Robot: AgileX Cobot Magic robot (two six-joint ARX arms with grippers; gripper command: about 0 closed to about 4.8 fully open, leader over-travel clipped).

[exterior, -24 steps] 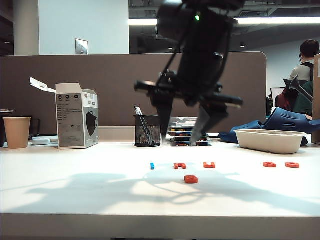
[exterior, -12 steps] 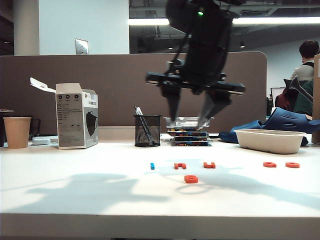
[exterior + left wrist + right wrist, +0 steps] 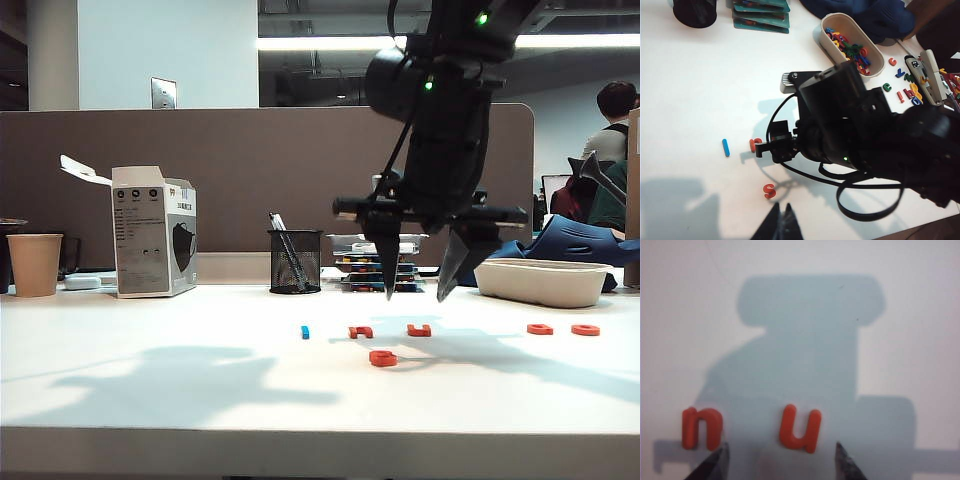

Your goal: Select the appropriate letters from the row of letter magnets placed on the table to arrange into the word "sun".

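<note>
On the white table [image 3: 150,370] lies the row of letter magnets: a blue piece [image 3: 305,331], an orange-red "n" [image 3: 360,331], a "u" [image 3: 419,329] and two more orange-red pieces [image 3: 540,328] [image 3: 585,329]. An orange-red "s" [image 3: 382,358] lies alone, nearer the front edge. My right gripper [image 3: 416,296] hangs open just above the "u" [image 3: 800,428], which sits between its fingertips [image 3: 842,456], with the "n" [image 3: 701,427] beside one tip. My left gripper [image 3: 781,209] is shut and empty, held high above the table. It does not show in the exterior view.
Along the back stand a paper cup [image 3: 34,264], a white carton [image 3: 153,232], a mesh pen holder [image 3: 295,261], stacked plastic trays and a white tray [image 3: 540,281] of loose letters [image 3: 850,45]. A brown partition [image 3: 120,180] rises behind.
My right gripper has swung to the right and come down, from above the "n" to just over the "u", staying open. The letters have not moved.
</note>
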